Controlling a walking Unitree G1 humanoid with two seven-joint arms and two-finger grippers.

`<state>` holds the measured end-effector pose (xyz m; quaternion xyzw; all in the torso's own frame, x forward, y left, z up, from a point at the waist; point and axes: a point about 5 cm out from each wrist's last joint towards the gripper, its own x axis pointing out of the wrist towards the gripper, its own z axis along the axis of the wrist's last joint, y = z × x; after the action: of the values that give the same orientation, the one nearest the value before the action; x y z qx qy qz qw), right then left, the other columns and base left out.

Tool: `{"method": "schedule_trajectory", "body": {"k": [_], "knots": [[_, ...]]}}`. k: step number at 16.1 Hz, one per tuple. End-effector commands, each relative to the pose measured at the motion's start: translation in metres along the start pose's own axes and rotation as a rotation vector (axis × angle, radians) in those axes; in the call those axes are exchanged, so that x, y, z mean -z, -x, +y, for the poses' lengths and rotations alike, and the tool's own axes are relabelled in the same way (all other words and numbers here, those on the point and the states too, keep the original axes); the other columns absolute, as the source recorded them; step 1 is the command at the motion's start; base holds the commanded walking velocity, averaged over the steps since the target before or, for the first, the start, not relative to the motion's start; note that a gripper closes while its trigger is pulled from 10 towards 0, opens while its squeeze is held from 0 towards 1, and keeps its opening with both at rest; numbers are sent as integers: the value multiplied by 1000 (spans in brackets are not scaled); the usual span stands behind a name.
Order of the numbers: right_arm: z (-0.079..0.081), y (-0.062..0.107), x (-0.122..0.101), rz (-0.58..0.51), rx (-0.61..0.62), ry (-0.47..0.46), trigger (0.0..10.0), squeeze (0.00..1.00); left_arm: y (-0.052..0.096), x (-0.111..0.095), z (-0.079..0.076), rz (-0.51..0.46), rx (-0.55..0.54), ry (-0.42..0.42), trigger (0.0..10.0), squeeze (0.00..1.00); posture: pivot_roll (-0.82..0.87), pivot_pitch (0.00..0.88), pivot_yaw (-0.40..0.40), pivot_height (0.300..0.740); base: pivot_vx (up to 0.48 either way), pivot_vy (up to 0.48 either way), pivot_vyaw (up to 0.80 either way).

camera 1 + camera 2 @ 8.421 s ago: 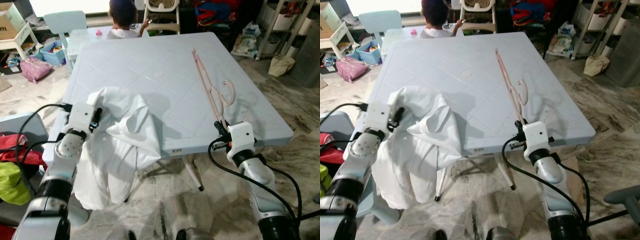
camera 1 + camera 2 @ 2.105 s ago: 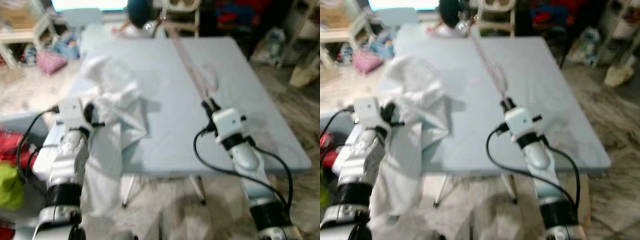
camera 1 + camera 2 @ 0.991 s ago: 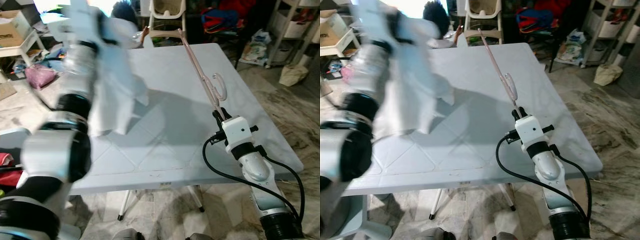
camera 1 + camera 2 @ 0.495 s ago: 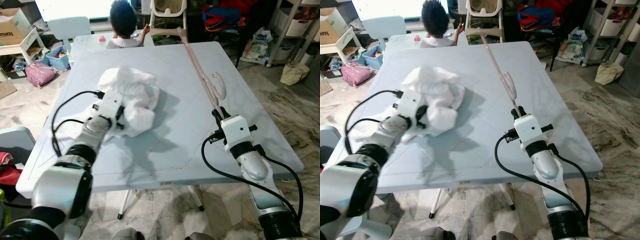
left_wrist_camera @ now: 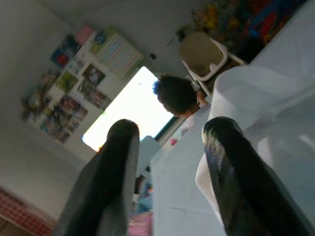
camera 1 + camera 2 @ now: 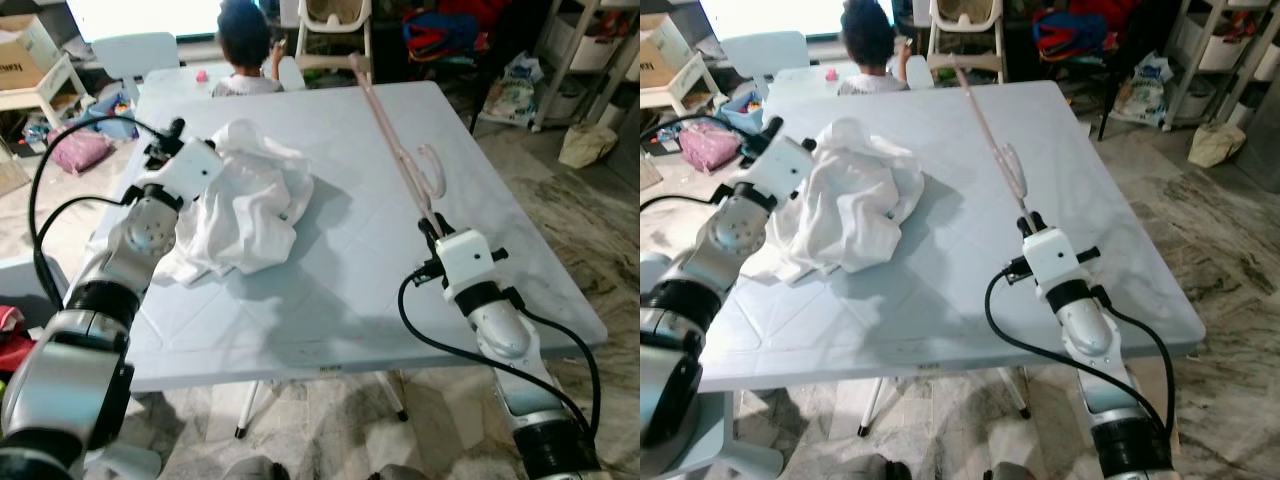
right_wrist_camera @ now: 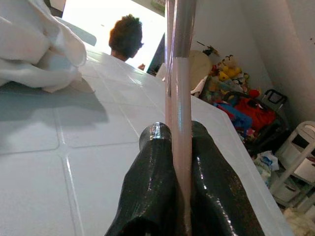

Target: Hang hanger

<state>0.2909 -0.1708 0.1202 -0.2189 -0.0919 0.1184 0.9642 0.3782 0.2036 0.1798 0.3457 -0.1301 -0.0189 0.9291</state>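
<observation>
A white garment (image 6: pixel 245 205) lies bunched on the pale blue table (image 6: pixel 350 270), on its left half. My left gripper (image 6: pixel 163 140) hovers at the garment's far-left edge, open, with nothing between its fingers (image 5: pixel 120 162); in the left wrist view it points past the cloth toward a bright TV screen. A long pink hanger (image 6: pixel 395 140) slants up over the table's right side, its hook (image 6: pixel 436 172) near the lower end. My right gripper (image 6: pixel 430 228) is shut on the hanger's lower end, and the pink rod (image 7: pixel 178 73) runs up from between the black fingers (image 7: pixel 155 162).
A person (image 6: pixel 245 40) sits at the table's far edge beside a high chair (image 6: pixel 335 20). A small chair (image 6: pixel 130 50) and a pink bag (image 6: pixel 75 150) are at the back left. Shelves and bags (image 6: pixel 590 60) crowd the right. Marble floor surrounds the table.
My left gripper has let go of the garment and moved to its far-left edge. The cloth has settled and spread a little on the table. The right gripper still holds the hanger.
</observation>
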Motion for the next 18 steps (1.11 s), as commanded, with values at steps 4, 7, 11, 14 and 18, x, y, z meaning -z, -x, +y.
{"method": "schedule_trajectory", "body": {"k": [4,7,11,14,18], "knots": [[1,-6,-3,-22,-18,9,10000,0,29,2,-7,117,-199,584,10000,1000,-48,0,30,740,0,0,0],[3,-5,-2,-19,-26,8,10000,0,62,-1,-23,171,-253,705,10000,1000,-26,0,27,740,0,0,0],[11,-7,0,-22,-53,2,10000,0,120,33,-36,460,-403,765,10000,1000,-9,0,21,740,0,0,0],[8,-5,2,-16,-52,7,10000,0,124,46,-26,533,-461,764,10000,1000,-20,0,21,740,0,0,0],[4,-3,3,-8,-46,16,10000,0,96,74,-37,675,-358,867,10000,1000,-56,0,16,740,0,0,0]]}}
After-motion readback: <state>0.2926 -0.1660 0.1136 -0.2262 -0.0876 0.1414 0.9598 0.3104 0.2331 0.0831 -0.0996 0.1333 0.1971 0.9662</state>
